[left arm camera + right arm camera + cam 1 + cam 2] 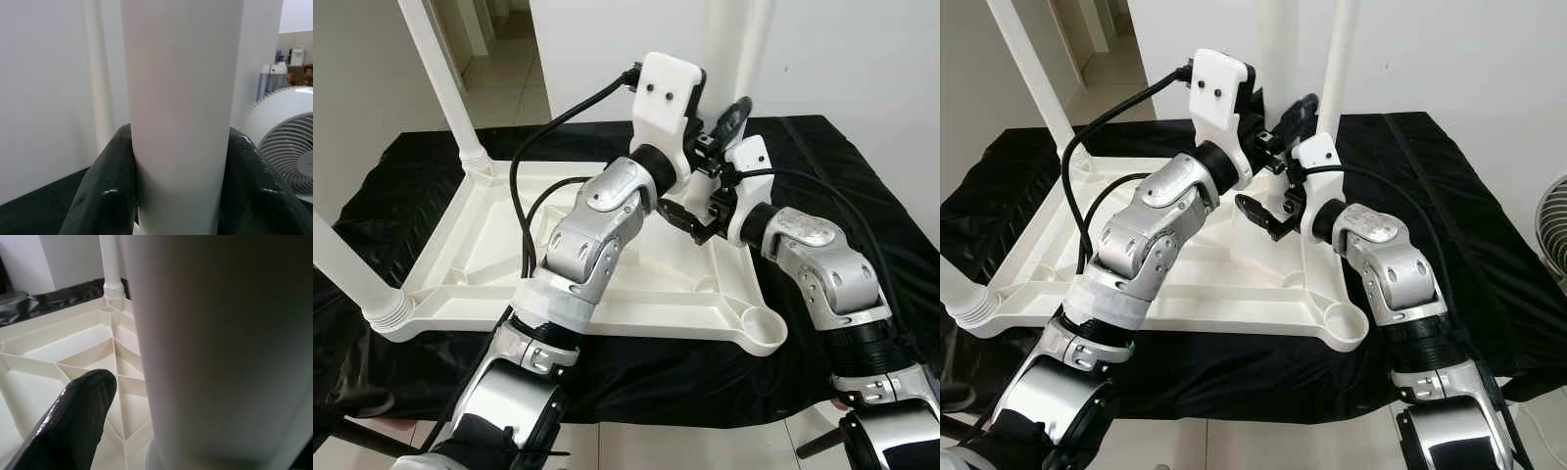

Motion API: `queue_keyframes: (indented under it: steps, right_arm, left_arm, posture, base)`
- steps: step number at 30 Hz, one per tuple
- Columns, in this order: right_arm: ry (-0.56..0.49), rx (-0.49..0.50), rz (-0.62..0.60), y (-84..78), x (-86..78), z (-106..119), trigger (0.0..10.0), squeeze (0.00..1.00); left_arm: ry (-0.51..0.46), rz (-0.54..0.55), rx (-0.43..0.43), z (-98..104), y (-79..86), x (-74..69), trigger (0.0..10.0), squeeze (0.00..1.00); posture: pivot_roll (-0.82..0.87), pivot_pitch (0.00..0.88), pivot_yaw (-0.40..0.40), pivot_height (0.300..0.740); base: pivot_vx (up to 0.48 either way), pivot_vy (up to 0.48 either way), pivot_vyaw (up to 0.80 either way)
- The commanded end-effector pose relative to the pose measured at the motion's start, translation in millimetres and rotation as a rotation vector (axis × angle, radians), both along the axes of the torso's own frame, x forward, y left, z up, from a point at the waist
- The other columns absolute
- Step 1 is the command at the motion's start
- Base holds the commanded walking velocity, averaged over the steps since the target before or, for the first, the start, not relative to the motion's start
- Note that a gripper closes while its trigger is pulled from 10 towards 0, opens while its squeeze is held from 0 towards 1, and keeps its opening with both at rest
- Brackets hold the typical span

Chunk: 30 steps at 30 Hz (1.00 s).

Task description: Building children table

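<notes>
Tabletop (499, 245), white and ribbed, lies upside down on a black cloth (862, 176) in front of you, underside facing up. At your far left, one white leg (352, 272) slants out of the near-left corner socket, and a second leg (445, 83) rises from the far-left corner. Moving toward the middle, your left arm reaches across the tabletop, and your left gripper (178, 196) is clamped on a third leg (181, 107) at the far-right corner, one black finger pressed against each side of the tube. Below that, your right gripper (1278, 162) sits at the same leg with its fingers spread, one above and one below (1258, 213); you can see a single finger (73, 421) beside the tube, apart from it. At the near-right corner, the round socket (762, 323) holds no leg. A white fan (1552, 220) stands at your far right.
</notes>
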State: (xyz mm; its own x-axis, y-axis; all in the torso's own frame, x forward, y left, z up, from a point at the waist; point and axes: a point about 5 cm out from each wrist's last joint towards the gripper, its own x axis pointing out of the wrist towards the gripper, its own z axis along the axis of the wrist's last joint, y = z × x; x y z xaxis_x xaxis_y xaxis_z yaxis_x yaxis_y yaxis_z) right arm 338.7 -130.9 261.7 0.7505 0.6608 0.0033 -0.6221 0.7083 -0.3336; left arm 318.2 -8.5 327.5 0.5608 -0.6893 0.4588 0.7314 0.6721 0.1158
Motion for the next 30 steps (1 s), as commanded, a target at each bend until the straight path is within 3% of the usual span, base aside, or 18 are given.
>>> queue_keyframes:
  steps: [1, 11, 12, 14, 15, 16, 17, 18, 19, 30]
  right_arm:
    - [-0.026, -0.019, 0.024, 5.5, 0.3, 3.4, 10.0, 0.00]
    - [-0.072, -0.015, 0.037, 6.4, -0.1, 9.3, 9.9, 0.00]
    - [-0.077, -0.014, 0.040, 6.7, -0.2, 9.7, 6.3, 0.00]
    - [-0.082, -0.013, 0.040, 6.8, -0.4, 10.2, 6.3, 0.00]
    - [-0.085, -0.012, 0.042, 7.0, -0.9, 10.5, 4.8, 0.00]
    - [-0.087, -0.011, 0.042, 7.1, -1.1, 10.6, 4.8, 0.00]
    - [-0.089, -0.011, 0.043, 7.1, -1.2, 10.7, 2.6, 0.00]
    - [-0.089, -0.011, 0.043, 7.1, -1.2, 10.7, 2.6, 0.00]
    - [-0.096, -0.012, 0.048, 7.9, -2.2, 11.0, 0.0, 0.00]
    - [-0.085, 0.015, 0.035, 6.9, -2.5, 7.0, 0.0, 0.00]
  left_arm:
    - [-0.012, -0.007, 0.003, 1.2, -0.1, -3.0, 10.0, 0.00]
    - [-0.008, -0.016, 0.011, -1.1, -2.8, -5.4, 10.0, 0.00]
    - [-0.006, -0.016, 0.012, -1.6, -3.2, -5.5, 10.0, 0.00]
    - [-0.007, -0.016, 0.014, -2.1, -3.6, -5.9, 10.0, 0.00]
    - [-0.005, -0.017, 0.014, -2.5, -3.8, -6.3, 10.0, 0.00]
    - [-0.005, -0.017, 0.014, -2.6, -3.9, -6.6, 10.0, 0.00]
    - [-0.004, -0.017, 0.015, -2.8, -4.1, -6.7, 10.0, 0.00]
    - [-0.004, -0.017, 0.015, -2.8, -4.1, -6.7, 10.0, 0.00]
    - [-0.003, -0.018, 0.018, -3.3, -4.5, -6.9, 10.0, 0.00]
    - [0.040, -0.030, 0.014, -7.2, -5.6, -6.5, 10.0, 0.00]
  posture:
    - [0.01, 0.064, 0.027, 0.740]
    - [0.00, 0.069, 0.030, 0.740]
    - [0.00, 0.069, 0.030, 0.740]
    - [0.00, 0.070, 0.031, 0.740]
    - [0.00, 0.071, 0.032, 0.740]
    - [0.00, 0.071, 0.032, 0.740]
    - [0.00, 0.071, 0.032, 0.740]
    - [0.00, 0.071, 0.032, 0.740]
    - [0.00, 0.072, 0.034, 0.740]
    - [0.01, 0.078, 0.041, 0.740]
  base:
    - [0.000, 0.000, 0.00]
    - [0.000, 0.000, 0.00]
    - [0.000, 0.000, 0.00]
    - [0.000, 0.000, 0.00]
    - [0.000, 0.000, 0.00]
    - [0.000, 0.000, 0.00]
    - [0.000, 0.000, 0.00]
    - [0.000, 0.000, 0.00]
    - [0.000, 0.000, 0.00]
    - [0.000, 0.000, 0.00]
